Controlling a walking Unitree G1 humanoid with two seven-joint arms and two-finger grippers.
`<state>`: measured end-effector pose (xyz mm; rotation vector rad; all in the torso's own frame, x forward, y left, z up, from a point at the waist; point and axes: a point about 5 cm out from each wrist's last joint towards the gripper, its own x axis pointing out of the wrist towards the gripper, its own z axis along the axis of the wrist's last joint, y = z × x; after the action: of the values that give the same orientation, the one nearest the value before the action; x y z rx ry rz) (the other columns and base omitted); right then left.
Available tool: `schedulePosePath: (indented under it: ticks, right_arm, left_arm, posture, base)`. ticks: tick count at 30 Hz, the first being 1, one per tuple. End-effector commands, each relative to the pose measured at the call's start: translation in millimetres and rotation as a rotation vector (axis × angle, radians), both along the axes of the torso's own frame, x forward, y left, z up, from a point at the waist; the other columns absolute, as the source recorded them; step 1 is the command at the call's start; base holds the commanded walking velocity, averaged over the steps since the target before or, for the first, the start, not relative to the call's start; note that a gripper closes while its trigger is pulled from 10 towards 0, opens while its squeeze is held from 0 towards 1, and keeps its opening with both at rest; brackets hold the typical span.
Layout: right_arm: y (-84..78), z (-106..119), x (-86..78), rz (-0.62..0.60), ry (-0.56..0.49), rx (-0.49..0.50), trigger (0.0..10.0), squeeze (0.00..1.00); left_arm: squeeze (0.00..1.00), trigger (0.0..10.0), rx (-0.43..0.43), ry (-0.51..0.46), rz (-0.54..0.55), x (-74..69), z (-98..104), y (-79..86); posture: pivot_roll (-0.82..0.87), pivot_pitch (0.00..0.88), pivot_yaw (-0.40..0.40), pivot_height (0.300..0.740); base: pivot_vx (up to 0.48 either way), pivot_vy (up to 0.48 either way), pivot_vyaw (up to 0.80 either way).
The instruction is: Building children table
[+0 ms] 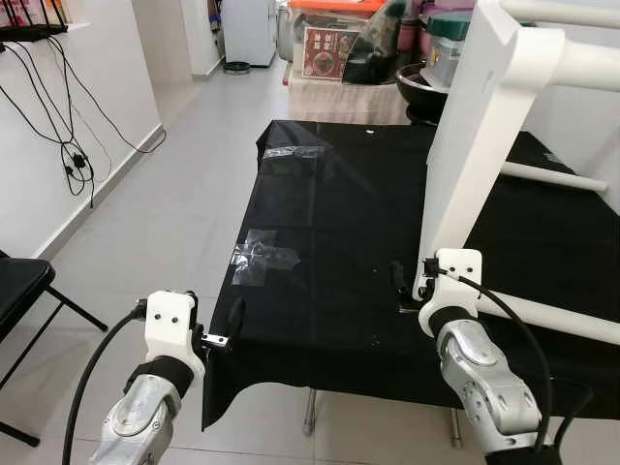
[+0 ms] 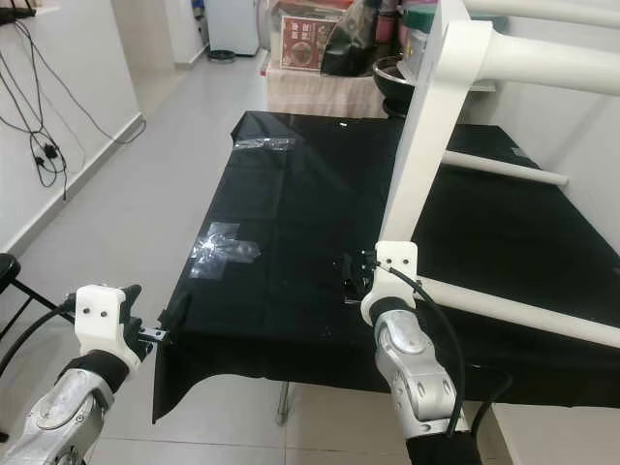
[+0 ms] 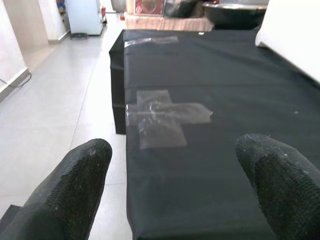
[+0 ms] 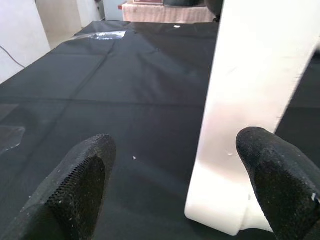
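1. Left eye view: I see the white children's table frame point(image 1: 465, 145), a flat tabletop panel on its edge joined to round white legs, standing on the work table draped in black cloth point(image 1: 329, 242). The panel's foot rests on the cloth near the front edge. My right gripper point(image 1: 402, 286) sits just beside that foot. My left gripper point(image 1: 228, 325) hovers at the cloth's front left corner.
2. Right eye view: same layout. Crumpled clear tape patches point(image 2: 223, 247) lie on the cloth, well apart from the frame. A lower white leg point(image 2: 513, 310) runs off to the right.
3. Left wrist view: left fingers point(image 3: 75, 185) are spread wide with nothing between them, aimed along the cloth toward the tape.
4. Right wrist view: right fingers point(image 4: 75, 185) are also spread apart. The white panel's foot point(image 4: 225, 200) lies between them, nearer one finger; I cannot tell whether it touches.
5. Progress, my judgement: tabletop and legs look joined. Assembly appears complete, with the grasp not yet made.
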<state>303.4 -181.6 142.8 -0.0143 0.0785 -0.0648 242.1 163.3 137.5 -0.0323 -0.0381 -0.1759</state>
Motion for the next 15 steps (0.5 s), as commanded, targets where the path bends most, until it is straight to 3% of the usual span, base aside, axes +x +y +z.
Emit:
schedulePosePath:
  ticks: [1, 5, 15]
  right_arm:
    - [-11.8, 6, 2.1, -0.012, -0.027, -0.002, 10.0, 0.00]
    - [-17.3, 12, 0.4, 0.052, -0.050, 0.005, 10.0, 0.00]
    - [-24.2, 31, 0.0, 0.145, -0.118, 0.003, 10.0, 0.00]
  left_arm:
    - [0.00, 10.0, 0.004, -0.005, -0.024, 1.3, 1, 0.2]
    - [0.00, 10.0, 0.006, -0.009, -0.057, 0.4, 3, -1.8]
    - [0.00, 10.0, -0.022, 0.003, -0.113, -3.0, 4, -6.7]
  posture:
    - [0.04, 0.051, -0.065, 0.740]
    - [0.03, 0.053, -0.062, 0.740]
    - [0.03, 0.054, -0.055, 0.740]
  base:
    - [0.000, 0.000, 0.00]
    - [0.000, 0.000, 0.00]
    - [0.000, -0.447, 0.00]
